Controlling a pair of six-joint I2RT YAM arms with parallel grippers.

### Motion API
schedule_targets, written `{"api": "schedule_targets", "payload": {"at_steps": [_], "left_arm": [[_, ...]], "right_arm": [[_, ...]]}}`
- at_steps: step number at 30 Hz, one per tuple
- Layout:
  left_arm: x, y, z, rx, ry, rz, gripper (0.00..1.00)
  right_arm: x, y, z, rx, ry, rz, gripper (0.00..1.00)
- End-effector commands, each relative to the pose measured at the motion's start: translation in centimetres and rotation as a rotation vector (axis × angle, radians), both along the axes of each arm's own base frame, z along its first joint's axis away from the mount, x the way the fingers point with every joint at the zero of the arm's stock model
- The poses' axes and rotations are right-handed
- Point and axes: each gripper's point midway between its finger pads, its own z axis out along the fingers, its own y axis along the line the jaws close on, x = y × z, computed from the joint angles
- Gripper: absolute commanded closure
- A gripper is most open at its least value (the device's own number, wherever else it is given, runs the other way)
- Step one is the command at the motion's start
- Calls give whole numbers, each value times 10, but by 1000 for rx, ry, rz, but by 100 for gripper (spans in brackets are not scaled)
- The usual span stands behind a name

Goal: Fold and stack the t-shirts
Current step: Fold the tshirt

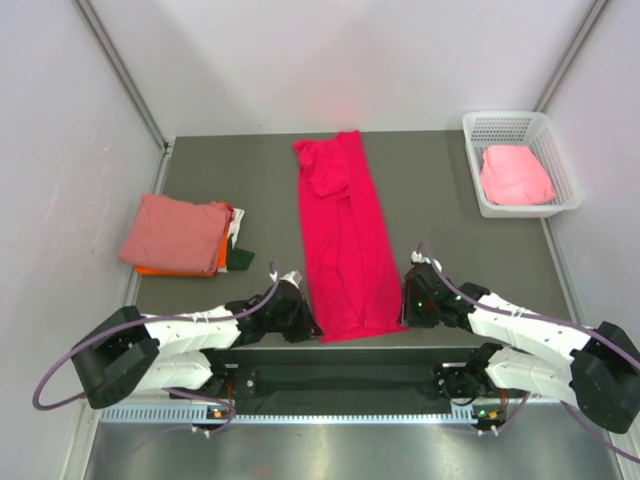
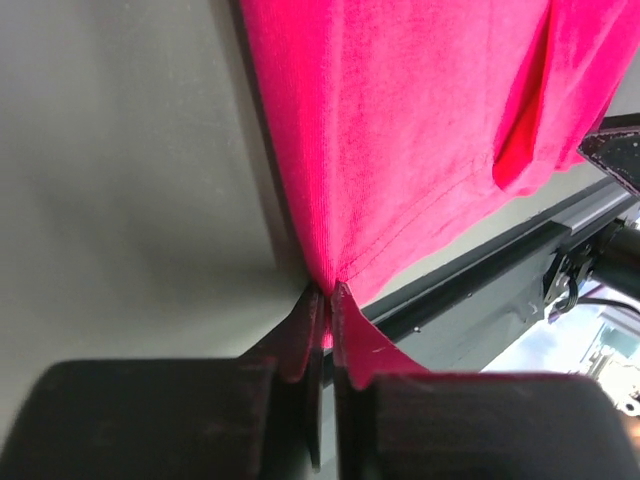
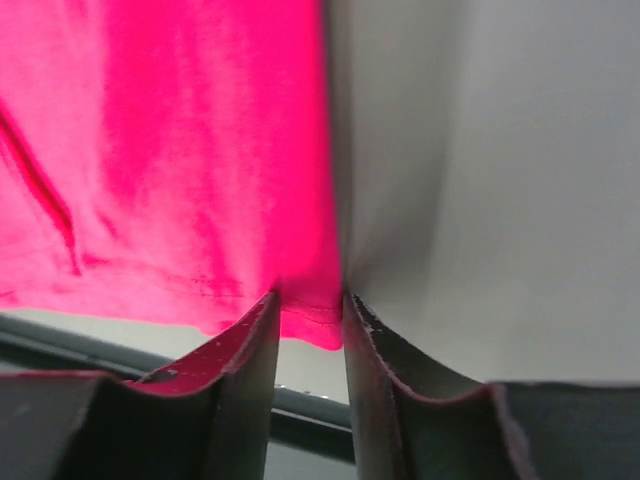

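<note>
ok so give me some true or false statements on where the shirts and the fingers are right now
1. The crimson-pink shirt lies stretched out long in the middle of the table. True.
2. The light pink shirt lies flat on the table. False: it sits bunched in the white basket at the far right.
3. The left fingers are pinched on a near corner of the crimson-pink shirt. True.
4. The right fingers are far from any cloth. False: the shirt's other near corner lies between them, with a gap showing.
5. The orange shirt lies on top of the salmon shirt. False: salmon is on top, orange peeks out beneath.
</note>
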Motion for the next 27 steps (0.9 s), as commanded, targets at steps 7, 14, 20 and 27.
{"api": "schedule_targets", "payload": {"at_steps": [7,14,20,27], "left_arm": [[-8,1,10,-24,3,15,100],[-11,-2,37,-109,-6,21,100],[-15,-5,46,-134,5,13,100],[19,-24,86,-210,-75,45,100]], "right_arm": [[-15,-10,0,11,19,7,100],[-10,-5,32,78,-42,-5,100],[0,2,54,106,-94,1,100],[37,8,96,109,-202,-11,100]]}}
